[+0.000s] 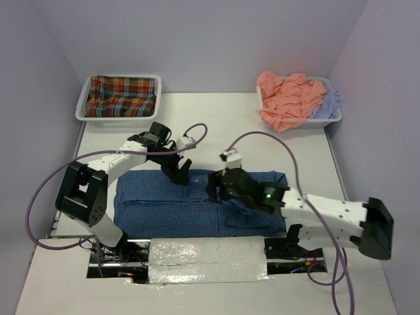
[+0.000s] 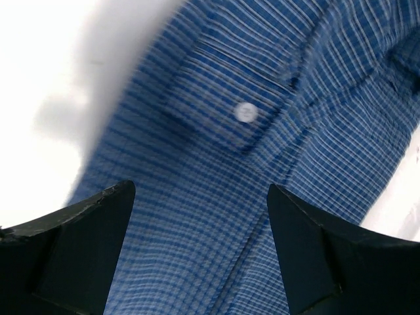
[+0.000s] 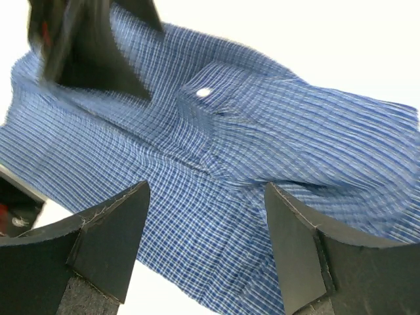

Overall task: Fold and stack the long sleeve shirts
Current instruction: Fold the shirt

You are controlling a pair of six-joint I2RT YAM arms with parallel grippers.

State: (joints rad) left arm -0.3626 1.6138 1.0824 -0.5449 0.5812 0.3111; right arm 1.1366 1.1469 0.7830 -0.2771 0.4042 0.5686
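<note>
Lying flat across the near middle of the bench (image 1: 230, 125), the blue checked shirt (image 1: 151, 210) looks thin, limp and light; it will sag and crease, so an edge seems best to pinch. Both the left hand (image 1: 181, 172) and the right hand (image 1: 215, 188) hover over it, fingers spread, empty. The plaid shirt (image 1: 121, 95), salmon shirt (image 1: 289, 98) and lavender shirt (image 1: 326, 105) sit in far trays (image 1: 84, 108), well apart.

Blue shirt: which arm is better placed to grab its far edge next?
Left, probably. The left gripper hangs open right at the far edge of the blue shirt, while the right gripper is open over the shirt's middle.
</note>
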